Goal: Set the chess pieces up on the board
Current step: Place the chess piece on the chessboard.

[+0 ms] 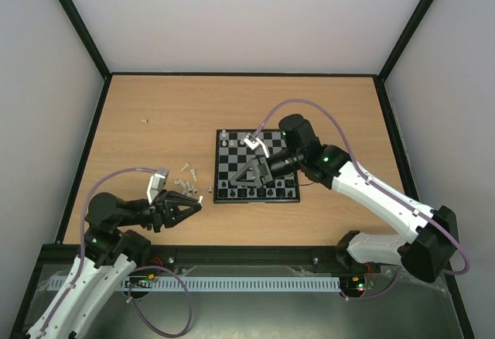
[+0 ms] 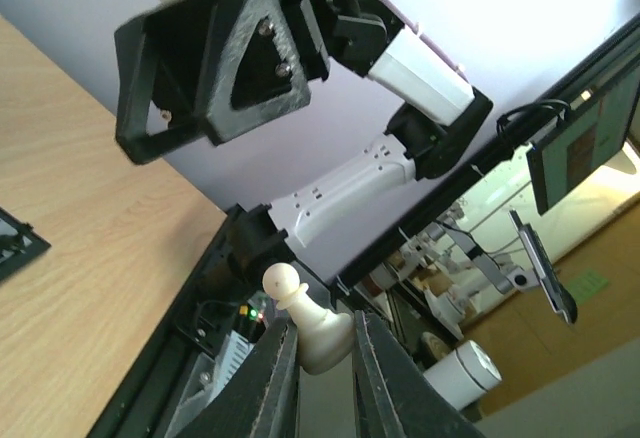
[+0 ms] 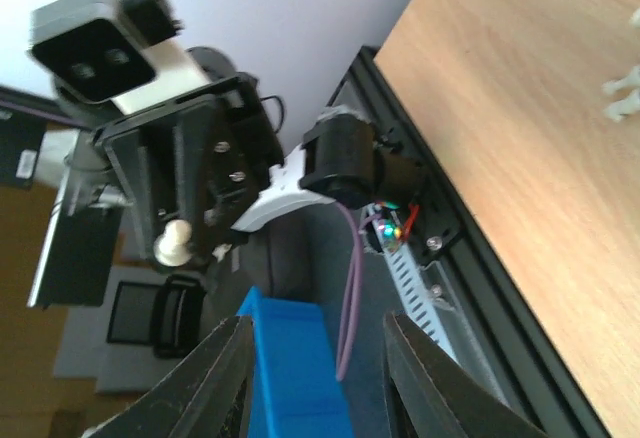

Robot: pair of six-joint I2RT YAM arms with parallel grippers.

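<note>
The board (image 1: 226, 165) lies at the middle of the table, with black chess pieces (image 1: 255, 193) lined along its near edge and a white one (image 1: 224, 134) at its far left corner. My left gripper (image 2: 322, 330) is shut on the base of a cream-white pawn (image 2: 315, 328), whose head sticks out past the fingertips. It hovers left of the board's near corner (image 1: 197, 202). Over the board, my right gripper (image 3: 320, 353) points toward the left one with its jaws apart and nothing between them.
Several loose white pieces (image 1: 186, 180) lie on the wood left of the board, also seen in the right wrist view as loose white pieces (image 3: 622, 93). One small piece (image 1: 145, 120) sits alone at the far left. A black frame (image 1: 232, 252) edges the table's near side.
</note>
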